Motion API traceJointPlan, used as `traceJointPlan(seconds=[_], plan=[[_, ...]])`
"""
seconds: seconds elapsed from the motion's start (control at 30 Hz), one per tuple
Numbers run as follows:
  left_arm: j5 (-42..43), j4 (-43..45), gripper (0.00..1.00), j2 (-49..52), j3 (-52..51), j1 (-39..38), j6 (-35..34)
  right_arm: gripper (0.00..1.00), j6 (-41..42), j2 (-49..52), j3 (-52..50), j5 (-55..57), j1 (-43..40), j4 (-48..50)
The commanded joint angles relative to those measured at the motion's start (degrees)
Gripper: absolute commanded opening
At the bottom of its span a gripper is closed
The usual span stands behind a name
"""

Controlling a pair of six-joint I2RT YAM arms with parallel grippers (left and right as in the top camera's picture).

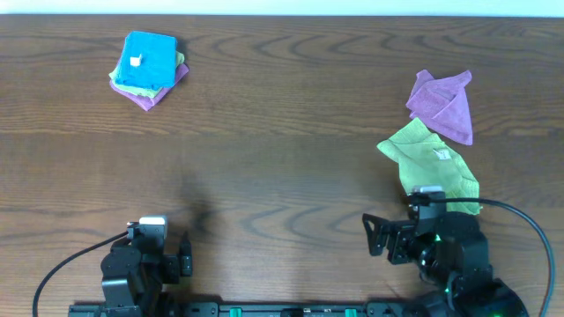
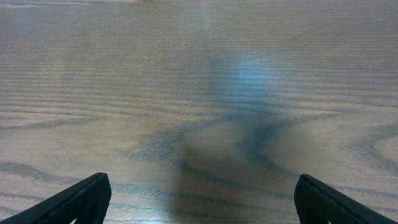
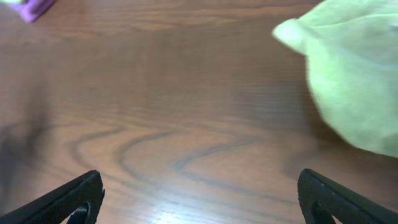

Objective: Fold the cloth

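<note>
your left gripper (image 2: 202, 199) and right gripper (image 3: 199, 199) both sit spread wide and empty, well apart from the cloth (image 1: 150, 60) — it lies as a neat small block atop a green cloth (image 1: 180, 61) and a purple cloth (image 1: 150, 96) — so its fold looks finished.

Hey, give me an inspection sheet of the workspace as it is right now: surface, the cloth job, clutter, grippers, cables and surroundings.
Surface: wooden table, dark grain, no spills seen.
Job's things: blue cloth, folded, white tag on top, lying on a stack at the far left.
Clutter: under it a folded green cloth and a folded purple cloth; at the right a crumpled purple cloth next to a crumpled green cloth.
Grippers: left gripper open, empty; right gripper open, empty, near the crumpled green cloth.
Cables: left cable and right cable, black, one at each arm.
Surroundings: pale strip beyond the far edge; nothing else seen.
</note>
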Motion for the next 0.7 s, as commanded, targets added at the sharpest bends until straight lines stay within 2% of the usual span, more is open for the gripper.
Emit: traceJointPlan(seconds=[0.0, 0.3, 0.67], plan=[[0.02, -0.57, 0.95, -0.52, -0.02, -0.31, -0.68, 0.99, 0.57, -0.63, -0.11, 3.28, -2.73, -0.04], [0.02, -0.57, 0.95, -0.52, -0.02, -0.31, -0.68, 0.99, -8.52, -5.77, -1.75, 8.33, -8.68, -0.28], [0.02, -0.57, 0.95, -0.52, -0.02, -0.31, -0.68, 0.99, -15.37, -17.73, -14.19, 7.63, -15.23, 2.80]])
